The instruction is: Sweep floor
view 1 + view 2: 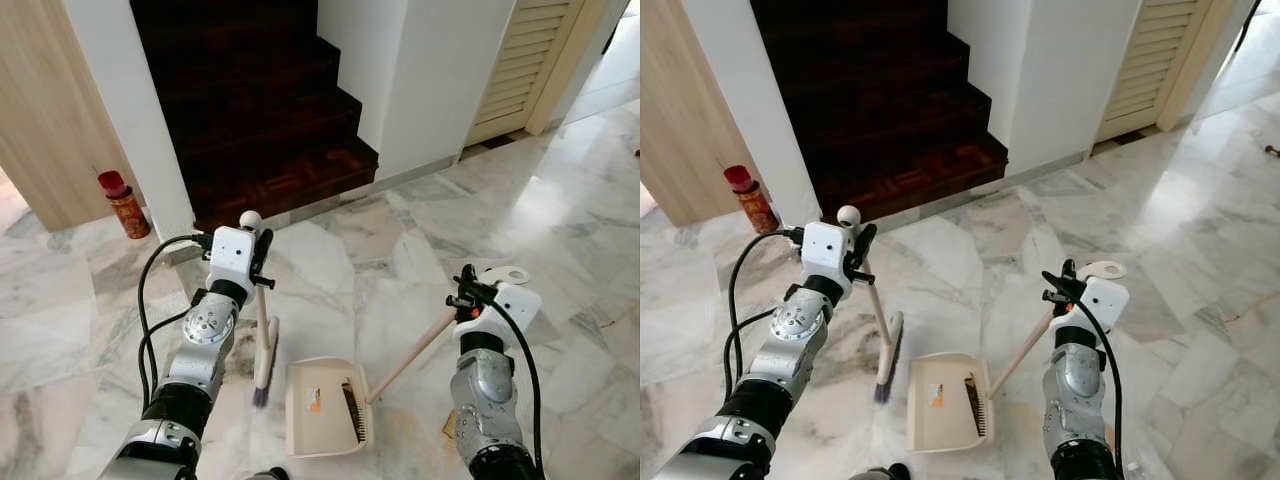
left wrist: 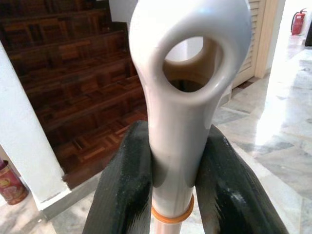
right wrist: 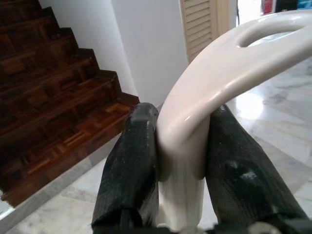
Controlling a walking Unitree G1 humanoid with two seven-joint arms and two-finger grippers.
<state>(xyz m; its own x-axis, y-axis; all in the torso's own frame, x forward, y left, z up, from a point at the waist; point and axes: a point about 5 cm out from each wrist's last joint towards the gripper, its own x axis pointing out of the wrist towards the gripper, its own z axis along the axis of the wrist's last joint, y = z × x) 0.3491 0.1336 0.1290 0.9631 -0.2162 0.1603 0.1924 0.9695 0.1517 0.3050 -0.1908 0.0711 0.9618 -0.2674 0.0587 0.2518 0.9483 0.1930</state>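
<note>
My left gripper (image 1: 262, 262) is shut on the top of a cream broom handle (image 2: 183, 122). The broom (image 1: 264, 345) stands nearly upright, and its dark bristles (image 1: 261, 390) touch the marble floor (image 1: 350, 265) just left of the dustpan. My right gripper (image 1: 467, 292) is shut on the white looped end of the dustpan handle (image 3: 195, 112). That wooden stick (image 1: 412, 355) slants down and left to the cream dustpan (image 1: 325, 408), which lies flat on the floor between my arms. Both black fingers (image 2: 124, 190) press the broom handle from either side.
A dark wooden staircase (image 1: 265, 100) rises straight ahead between white walls. A red canister (image 1: 125, 205) stands at the left wall's foot. A louvred door (image 1: 525, 60) is at the far right. A small brownish scrap (image 1: 450, 425) lies by my right arm.
</note>
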